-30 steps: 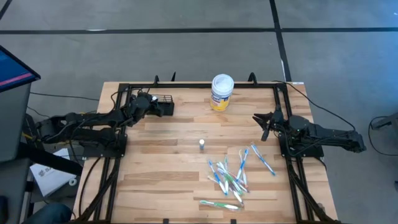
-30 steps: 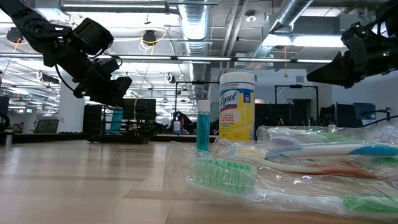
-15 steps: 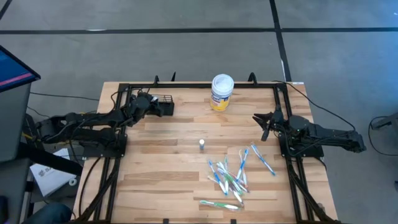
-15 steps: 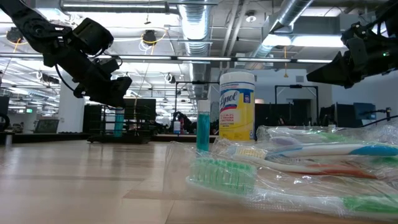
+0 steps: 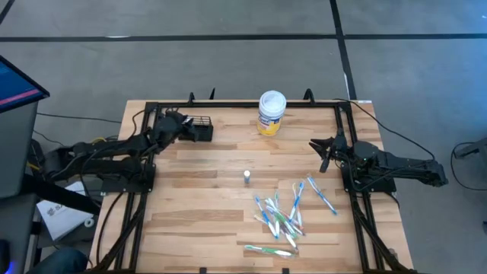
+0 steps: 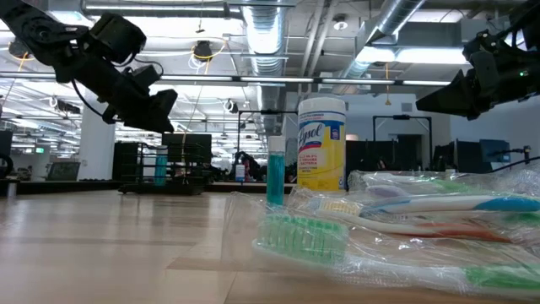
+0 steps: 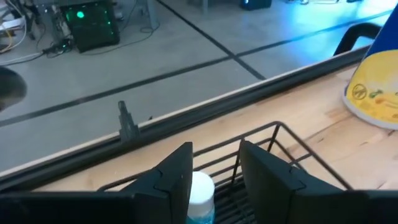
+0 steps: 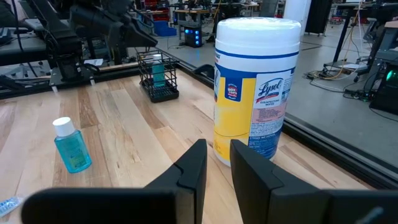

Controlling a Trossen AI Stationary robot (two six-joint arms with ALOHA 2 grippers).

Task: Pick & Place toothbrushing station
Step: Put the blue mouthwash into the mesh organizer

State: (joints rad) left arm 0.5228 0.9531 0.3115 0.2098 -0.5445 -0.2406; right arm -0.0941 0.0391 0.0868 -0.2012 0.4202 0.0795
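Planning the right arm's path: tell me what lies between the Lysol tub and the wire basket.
Bare wood only, seen in the high view: nothing lies between the Lysol tub and the wire basket. The small blue bottle stands nearer, off that line.

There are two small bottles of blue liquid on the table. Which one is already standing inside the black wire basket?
The bottle by the left gripper stands inside the basket. The other bottle stands alone mid-table.

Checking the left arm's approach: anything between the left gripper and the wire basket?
Nothing visible. The left gripper hangs just above the wire basket, fingers apart, with a small bottle standing inside it. The wipes tub stands clear to one side.
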